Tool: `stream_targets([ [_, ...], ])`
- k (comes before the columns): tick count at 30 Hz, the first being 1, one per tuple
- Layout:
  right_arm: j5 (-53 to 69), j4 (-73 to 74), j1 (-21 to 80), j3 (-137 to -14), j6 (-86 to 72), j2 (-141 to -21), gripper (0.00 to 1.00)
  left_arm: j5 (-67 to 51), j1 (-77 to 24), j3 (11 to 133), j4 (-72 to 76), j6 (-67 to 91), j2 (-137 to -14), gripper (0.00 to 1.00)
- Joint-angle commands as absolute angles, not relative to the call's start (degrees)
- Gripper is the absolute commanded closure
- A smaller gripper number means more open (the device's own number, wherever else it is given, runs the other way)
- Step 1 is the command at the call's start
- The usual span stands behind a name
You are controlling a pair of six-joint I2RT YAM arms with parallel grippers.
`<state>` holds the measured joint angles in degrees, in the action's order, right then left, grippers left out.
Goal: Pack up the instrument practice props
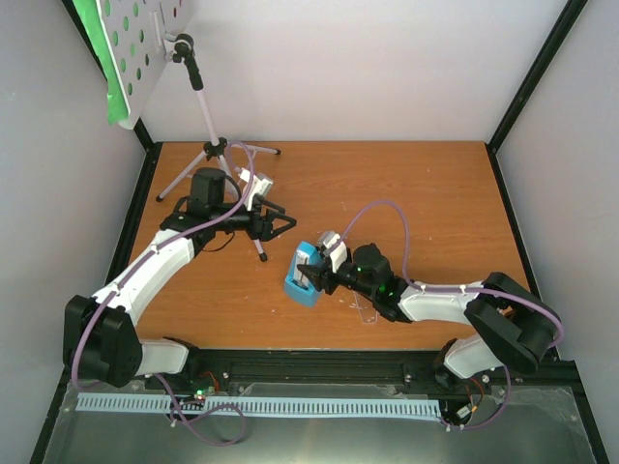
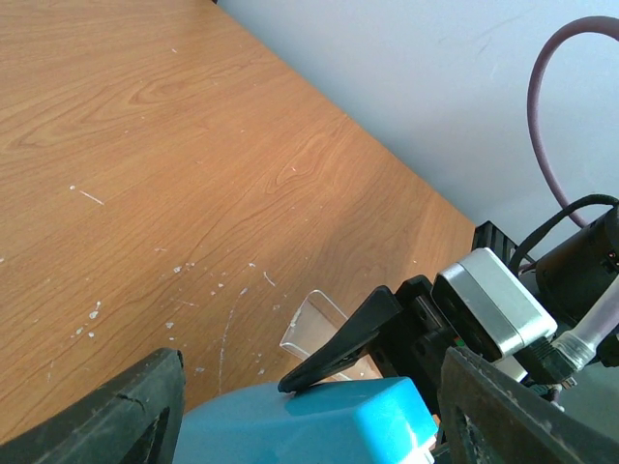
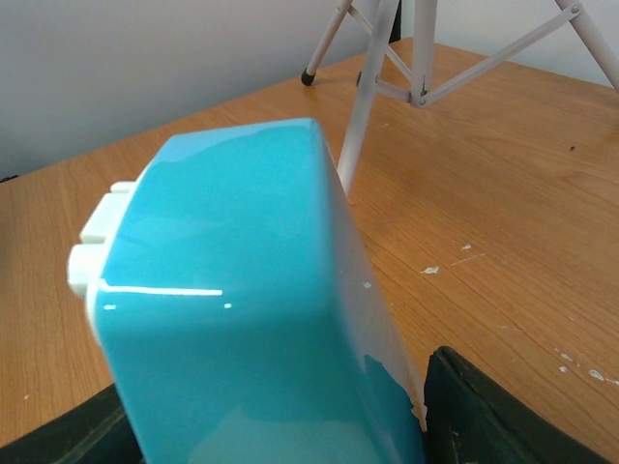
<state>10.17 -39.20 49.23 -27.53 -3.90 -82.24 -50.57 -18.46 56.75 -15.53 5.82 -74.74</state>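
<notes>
My right gripper (image 1: 314, 275) is shut on the small blue metronome (image 1: 306, 274) and holds it near the table's middle. The metronome fills the right wrist view (image 3: 242, 300), with my right gripper (image 3: 280, 430) closed round its body. My left gripper (image 1: 278, 224) is open and empty, just left of and behind the metronome, beside a leg of the silver tripod music stand (image 1: 215, 145). In the left wrist view the metronome (image 2: 319, 425) lies low between my spread fingers (image 2: 145, 411). The stand's grey perforated tray (image 1: 155, 48) carries a green page (image 1: 102, 53). No red page shows.
A small clear plastic piece (image 2: 314, 324) lies on the wooden table (image 1: 426, 193) under the right arm. Tripod legs (image 3: 372, 87) stand close behind the metronome. Black frame posts and grey walls close in the table.
</notes>
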Motion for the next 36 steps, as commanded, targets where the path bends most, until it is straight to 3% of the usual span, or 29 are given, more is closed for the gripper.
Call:
stream_targets([
  [1, 8.56, -37.58, 49.57, -29.07, -4.96, -83.06, 0.37, -50.71, -18.76, 57.04, -14.61, 4.39, -73.32, 0.27],
  [36, 4.57, -28.15, 48.95, -35.14, -10.54, -83.75, 0.33, -60.17, -18.96, 56.25, -12.80, 7.19, -77.47, 0.28],
])
